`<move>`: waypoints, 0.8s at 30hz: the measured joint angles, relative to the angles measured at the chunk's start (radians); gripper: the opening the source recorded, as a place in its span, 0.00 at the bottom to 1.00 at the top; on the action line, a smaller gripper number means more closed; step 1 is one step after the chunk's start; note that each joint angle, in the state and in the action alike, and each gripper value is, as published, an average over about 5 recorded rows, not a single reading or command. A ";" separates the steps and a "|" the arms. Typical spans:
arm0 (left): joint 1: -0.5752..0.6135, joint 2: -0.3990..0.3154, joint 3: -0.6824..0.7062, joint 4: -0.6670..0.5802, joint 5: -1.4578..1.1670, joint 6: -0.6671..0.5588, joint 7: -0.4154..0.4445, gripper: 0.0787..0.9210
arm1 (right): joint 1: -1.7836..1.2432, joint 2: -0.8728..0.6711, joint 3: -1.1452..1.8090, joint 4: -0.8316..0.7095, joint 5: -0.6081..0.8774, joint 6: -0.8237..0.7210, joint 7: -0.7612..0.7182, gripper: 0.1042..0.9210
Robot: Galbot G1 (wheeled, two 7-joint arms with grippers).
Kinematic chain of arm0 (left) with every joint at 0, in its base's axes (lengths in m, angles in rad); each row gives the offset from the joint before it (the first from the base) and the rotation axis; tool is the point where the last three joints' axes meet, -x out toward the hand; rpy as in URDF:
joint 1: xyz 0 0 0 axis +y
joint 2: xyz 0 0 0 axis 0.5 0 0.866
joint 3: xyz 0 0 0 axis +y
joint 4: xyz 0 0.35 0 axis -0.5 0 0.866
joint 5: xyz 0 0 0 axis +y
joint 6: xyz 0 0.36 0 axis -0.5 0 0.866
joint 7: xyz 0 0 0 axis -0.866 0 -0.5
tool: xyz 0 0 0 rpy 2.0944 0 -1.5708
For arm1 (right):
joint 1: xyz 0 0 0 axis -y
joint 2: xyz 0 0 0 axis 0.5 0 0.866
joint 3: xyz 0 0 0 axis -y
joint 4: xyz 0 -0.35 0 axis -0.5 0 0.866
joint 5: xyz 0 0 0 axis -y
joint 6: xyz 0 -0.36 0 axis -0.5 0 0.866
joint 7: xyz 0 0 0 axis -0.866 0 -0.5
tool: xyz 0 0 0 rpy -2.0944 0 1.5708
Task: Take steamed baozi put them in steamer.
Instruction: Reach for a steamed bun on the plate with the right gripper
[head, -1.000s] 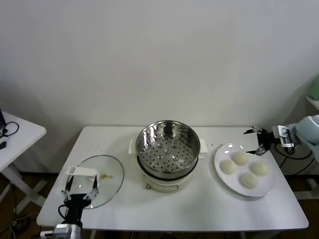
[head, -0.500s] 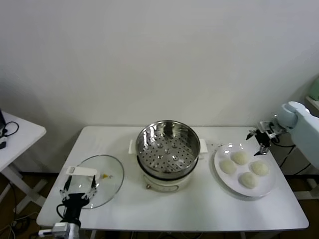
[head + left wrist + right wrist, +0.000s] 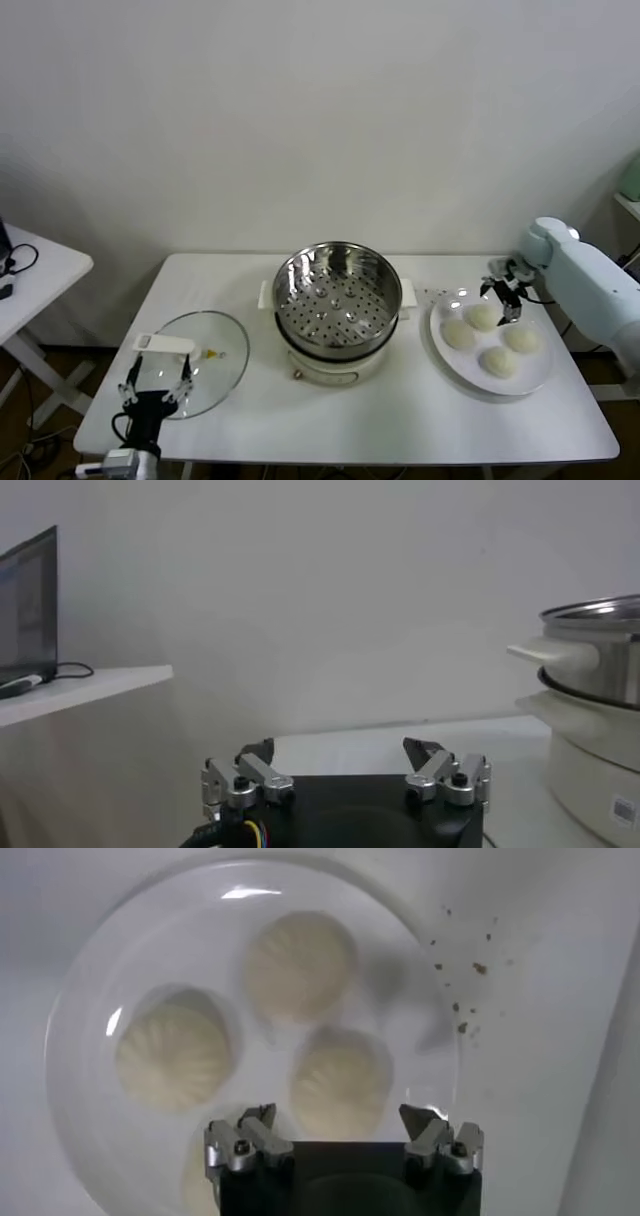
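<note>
White table [image 3: 400,420], fourth baozi [image 3: 200,1173] half-hidden

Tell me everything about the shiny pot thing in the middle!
The steamer is a round, shiny metal basket with a floor full of little holes. It sits upright on a cream-white pot base with side handles, in the middle of the white table. It is open and nothing is inside it. No gripper touches it.

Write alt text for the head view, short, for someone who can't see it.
The right tool, open, hovers over four steamed baozi on a white plate at the right end of a white table. The empty steel steamer sits mid-table, a glass lid lies to its left, and the left tool waits open at the table's near left edge.
</note>
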 measured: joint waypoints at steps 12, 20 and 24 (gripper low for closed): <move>0.005 -0.003 -0.001 0.002 -0.012 0.003 -0.001 0.88 | -0.028 0.055 0.085 -0.072 -0.099 0.021 0.028 0.88; 0.011 -0.005 -0.003 0.001 -0.015 0.002 -0.001 0.88 | -0.033 0.080 0.124 -0.104 -0.135 0.026 0.035 0.88; 0.013 -0.006 -0.003 0.000 -0.016 0.002 -0.002 0.88 | -0.036 0.084 0.135 -0.112 -0.143 0.027 0.035 0.81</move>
